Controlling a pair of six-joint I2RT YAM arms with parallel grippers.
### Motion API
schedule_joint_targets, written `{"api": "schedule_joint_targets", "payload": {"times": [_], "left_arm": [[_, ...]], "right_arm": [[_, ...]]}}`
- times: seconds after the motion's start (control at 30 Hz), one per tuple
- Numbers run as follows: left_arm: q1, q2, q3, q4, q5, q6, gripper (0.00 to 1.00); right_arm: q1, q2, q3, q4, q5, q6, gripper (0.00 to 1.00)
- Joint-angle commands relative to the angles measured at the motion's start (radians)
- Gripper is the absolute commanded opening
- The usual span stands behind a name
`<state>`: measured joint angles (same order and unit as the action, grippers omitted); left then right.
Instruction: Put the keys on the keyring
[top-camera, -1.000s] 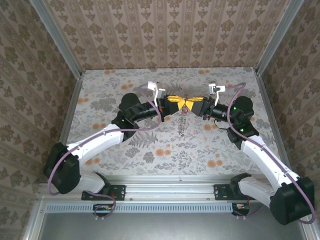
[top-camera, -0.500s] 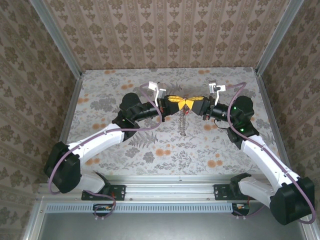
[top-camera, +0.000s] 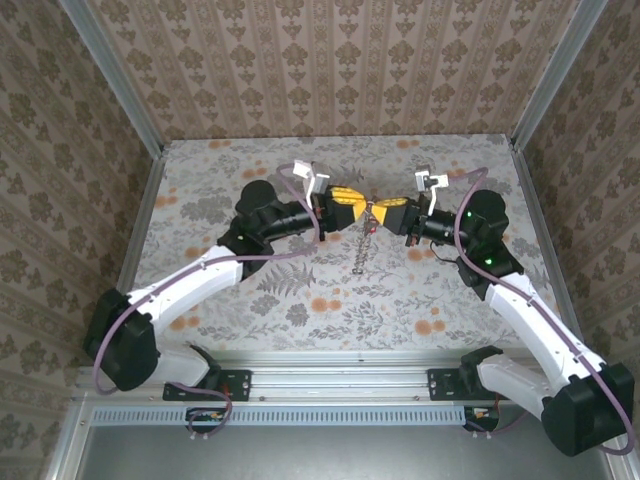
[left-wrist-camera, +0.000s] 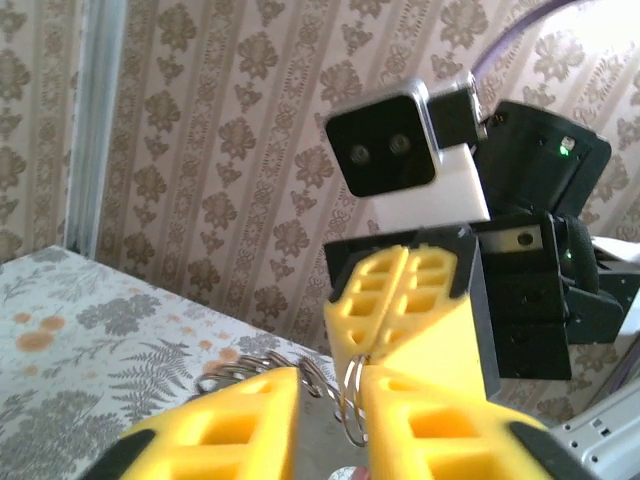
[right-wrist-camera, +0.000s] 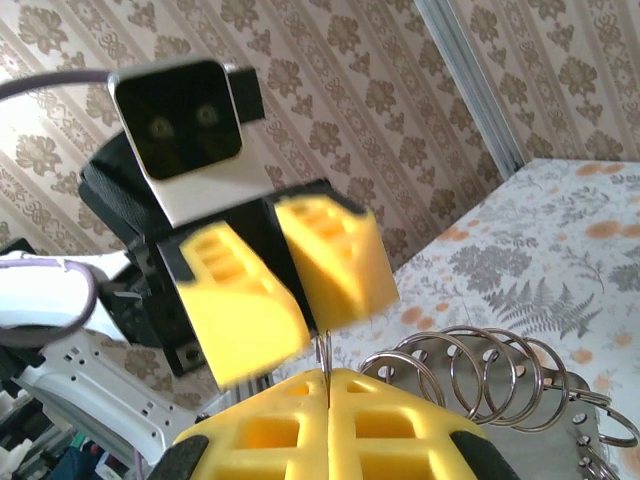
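Above the middle of the desk (top-camera: 420, 290), the right fingers (top-camera: 392, 208) are pinched on a ring of the keyring (top-camera: 365, 245), its chain dangling. The left fingers (top-camera: 347, 198) stand narrowly parted at that ring.

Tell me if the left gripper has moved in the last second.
Yes. The left gripper has drawn back a little leftward, toward the table's left rail, away from the right gripper holding the keyring.

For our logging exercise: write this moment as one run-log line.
left gripper open | right gripper shut on keyring chain | chain hangs below both grippers
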<state>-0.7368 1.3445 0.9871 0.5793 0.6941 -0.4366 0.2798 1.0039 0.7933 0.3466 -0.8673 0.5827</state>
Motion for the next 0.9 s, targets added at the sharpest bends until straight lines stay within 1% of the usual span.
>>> {"api": "schedule_joint_targets", "payload": {"times": [0.0,0.17,0.33,0.63,0.87], "left_arm": [[0.032,-0.084,0.057,-0.129,0.007,0.072,0.3],[0.052,-0.105,0.097,-0.273,0.046,0.134,0.35],[0.053,-0.081,0.141,-0.38,0.094,0.165,0.37],[0.035,-0.014,0.212,-0.466,0.197,0.174,0.37],[0.019,0.026,0.239,-0.481,0.22,0.172,0.37]], "right_arm": [[0.004,-0.026,0.052,-0.113,-0.007,-0.102,0.0],[0.005,-0.021,0.084,-0.205,-0.027,-0.173,0.0],[0.006,-0.011,0.131,-0.314,-0.038,-0.252,0.0],[0.013,0.001,0.172,-0.389,-0.07,-0.303,0.0],[0.019,0.006,0.174,-0.391,-0.073,-0.308,0.0]]}}
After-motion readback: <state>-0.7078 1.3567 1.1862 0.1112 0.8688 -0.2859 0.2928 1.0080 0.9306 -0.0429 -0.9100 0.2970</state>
